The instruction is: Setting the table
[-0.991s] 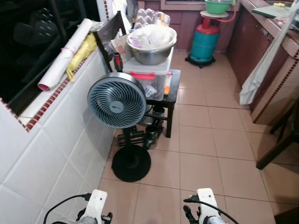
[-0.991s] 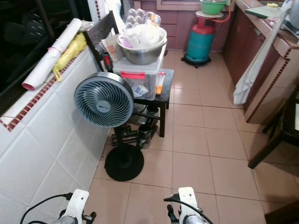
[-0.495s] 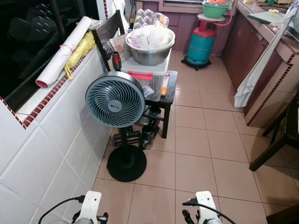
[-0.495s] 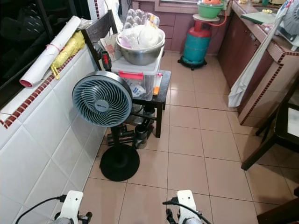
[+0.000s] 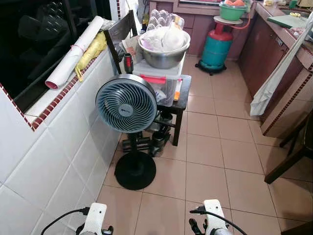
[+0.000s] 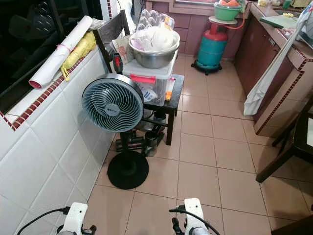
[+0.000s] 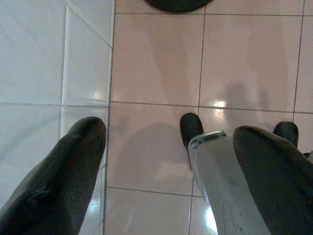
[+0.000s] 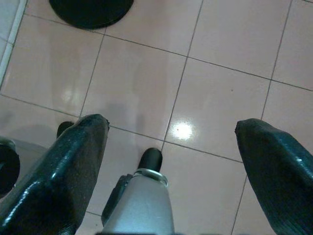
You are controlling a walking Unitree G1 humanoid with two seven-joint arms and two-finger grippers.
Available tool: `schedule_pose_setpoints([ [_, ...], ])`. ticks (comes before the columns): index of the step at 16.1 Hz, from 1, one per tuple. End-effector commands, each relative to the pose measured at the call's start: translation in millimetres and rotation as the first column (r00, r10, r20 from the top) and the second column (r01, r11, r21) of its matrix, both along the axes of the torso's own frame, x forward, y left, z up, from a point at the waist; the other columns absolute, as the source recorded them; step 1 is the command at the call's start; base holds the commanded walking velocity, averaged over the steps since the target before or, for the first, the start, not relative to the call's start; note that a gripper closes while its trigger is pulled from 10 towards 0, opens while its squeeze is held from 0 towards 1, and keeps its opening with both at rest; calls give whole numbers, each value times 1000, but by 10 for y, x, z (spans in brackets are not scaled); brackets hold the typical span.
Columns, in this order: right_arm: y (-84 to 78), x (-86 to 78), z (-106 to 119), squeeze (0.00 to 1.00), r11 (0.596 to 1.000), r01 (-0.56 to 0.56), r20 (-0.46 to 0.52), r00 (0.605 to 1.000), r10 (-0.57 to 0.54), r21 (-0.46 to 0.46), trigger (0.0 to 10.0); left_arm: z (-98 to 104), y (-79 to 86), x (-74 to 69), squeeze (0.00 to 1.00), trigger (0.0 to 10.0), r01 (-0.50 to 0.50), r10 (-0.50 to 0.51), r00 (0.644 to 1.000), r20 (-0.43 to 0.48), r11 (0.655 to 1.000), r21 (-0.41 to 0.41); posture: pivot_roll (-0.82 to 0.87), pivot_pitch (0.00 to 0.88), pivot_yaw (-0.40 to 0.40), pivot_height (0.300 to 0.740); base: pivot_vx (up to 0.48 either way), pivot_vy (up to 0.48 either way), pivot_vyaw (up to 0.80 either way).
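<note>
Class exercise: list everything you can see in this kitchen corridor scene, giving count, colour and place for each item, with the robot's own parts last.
Standing fan: one, grey-blue head, black base, by the white tiled wall.
Steel bowl: one, silver, holding white items, on a clear storage box.
Chair: one, black, under the box.
Egg trays: clear, stacked behind the bowl.
Paper roll: one, white, on the wall ledge.
Yellow bundle: one, beside the roll.
Gas cylinder: one, teal with a red top, at the far end.
Green basin: one, above the cylinder.
Left gripper: black fingers apart, over the floor.
Right gripper: black fingers apart, over the floor.
</note>
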State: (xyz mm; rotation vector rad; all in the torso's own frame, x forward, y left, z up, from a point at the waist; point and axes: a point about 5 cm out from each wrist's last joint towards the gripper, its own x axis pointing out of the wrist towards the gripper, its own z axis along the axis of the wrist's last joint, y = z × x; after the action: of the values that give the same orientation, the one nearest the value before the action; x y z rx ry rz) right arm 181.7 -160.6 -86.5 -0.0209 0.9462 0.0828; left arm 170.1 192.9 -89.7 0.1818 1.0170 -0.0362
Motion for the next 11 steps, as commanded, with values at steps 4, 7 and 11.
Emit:
schedule_pose_setpoints([
  [4, -77, 180, 94, 0, 994, 110, 59, 992, -109, -2, 10000, 99, -59, 221, 0, 10000, 38, -39, 997, 68, 999, 3, 77, 0, -22, 740, 0, 0, 0],
  [7, -63, 242, 127, 0, 993, 122, 78, 989, -122, 2, 10000, 149, -97, 326, 0, 10000, 71, -71, 993, 90, 997, 4, 54, 0, 0, 740, 0, 0, 0],
  [11, -67, 278, 149, 0, 988, 154, 96, 983, -155, 10, 10000, 171, -133, 374, 0, 10000, 98, -98, 990, 97, 995, 7, 27, 0, 18, 740, 0, 0, 0],
])
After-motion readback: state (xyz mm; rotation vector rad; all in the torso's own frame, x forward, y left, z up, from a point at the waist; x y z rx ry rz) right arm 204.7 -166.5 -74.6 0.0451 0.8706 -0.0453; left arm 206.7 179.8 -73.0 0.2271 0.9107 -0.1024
